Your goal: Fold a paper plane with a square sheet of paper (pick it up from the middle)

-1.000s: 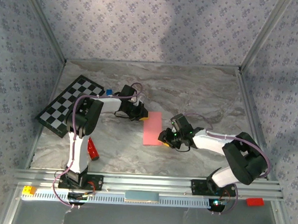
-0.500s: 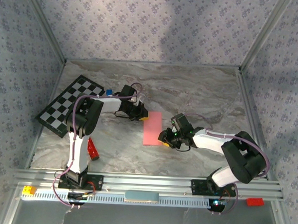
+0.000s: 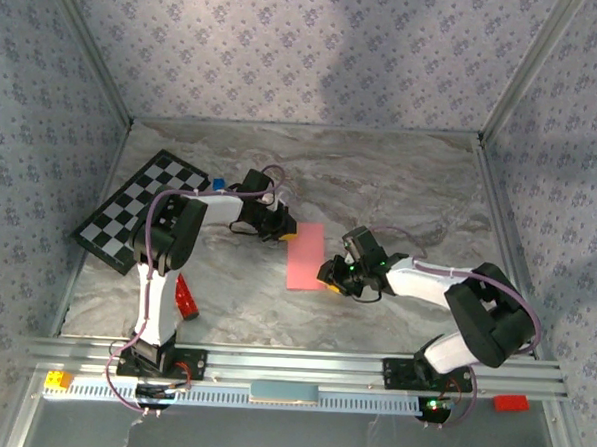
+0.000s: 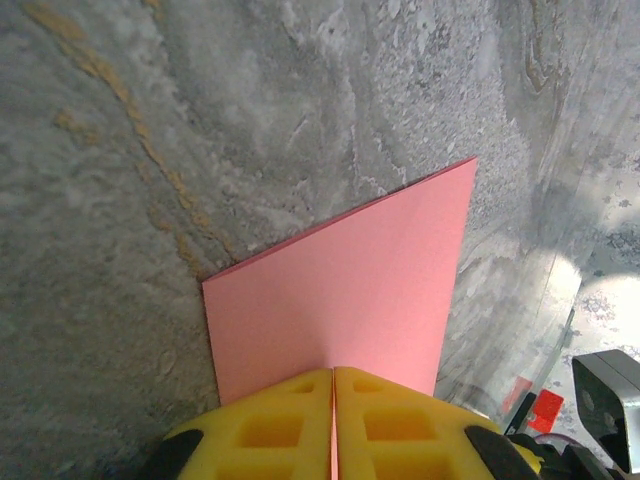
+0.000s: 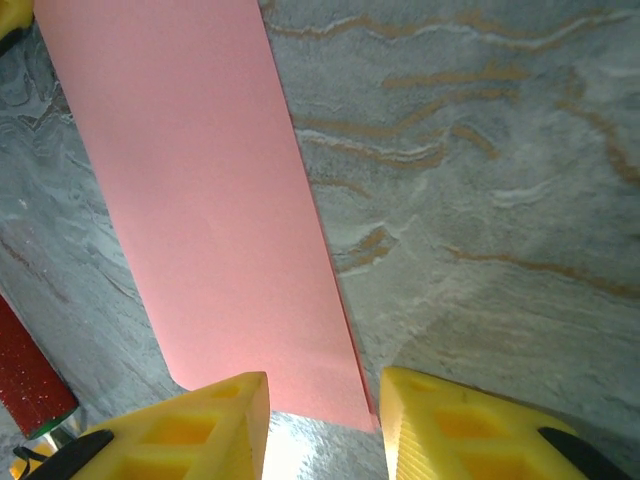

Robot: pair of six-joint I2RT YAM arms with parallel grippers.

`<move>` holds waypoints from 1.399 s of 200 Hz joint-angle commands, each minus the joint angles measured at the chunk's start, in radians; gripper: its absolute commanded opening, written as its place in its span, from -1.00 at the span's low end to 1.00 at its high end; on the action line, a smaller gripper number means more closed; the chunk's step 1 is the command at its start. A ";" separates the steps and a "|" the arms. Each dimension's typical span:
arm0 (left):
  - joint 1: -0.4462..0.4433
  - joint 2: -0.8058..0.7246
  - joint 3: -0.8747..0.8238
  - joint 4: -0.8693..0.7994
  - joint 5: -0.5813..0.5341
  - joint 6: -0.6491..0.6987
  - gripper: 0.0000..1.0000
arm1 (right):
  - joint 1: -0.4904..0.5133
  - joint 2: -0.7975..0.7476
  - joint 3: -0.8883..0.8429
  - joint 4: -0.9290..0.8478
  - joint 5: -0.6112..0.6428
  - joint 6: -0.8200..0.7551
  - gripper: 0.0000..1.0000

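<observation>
No change in last second: left jaws pinched shut on paper [image 3: 305, 256] edge, right jaws half-open astride other end; folding seems paused.

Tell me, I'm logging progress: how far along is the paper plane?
Done: the pink sheet looks folded once into a narrow strip. In hand: left fingers pinch one end; right fingers stand open astride the opposite corner. Remaining: nose and wing folds.

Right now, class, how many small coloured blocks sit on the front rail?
2: a yellow block at the left end of the front rail, and a red block at its right end. Others may be hidden.
</observation>
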 commanded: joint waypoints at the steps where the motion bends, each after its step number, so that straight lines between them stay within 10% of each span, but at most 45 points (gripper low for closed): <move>1: 0.002 -0.013 -0.008 -0.019 -0.011 -0.008 -0.79 | -0.001 -0.036 0.005 -0.057 0.045 -0.019 -0.28; 280: 0.011 0.062 -0.014 -0.077 -0.079 0.017 -0.81 | 0.018 -0.002 -0.044 0.102 -0.066 0.048 -0.26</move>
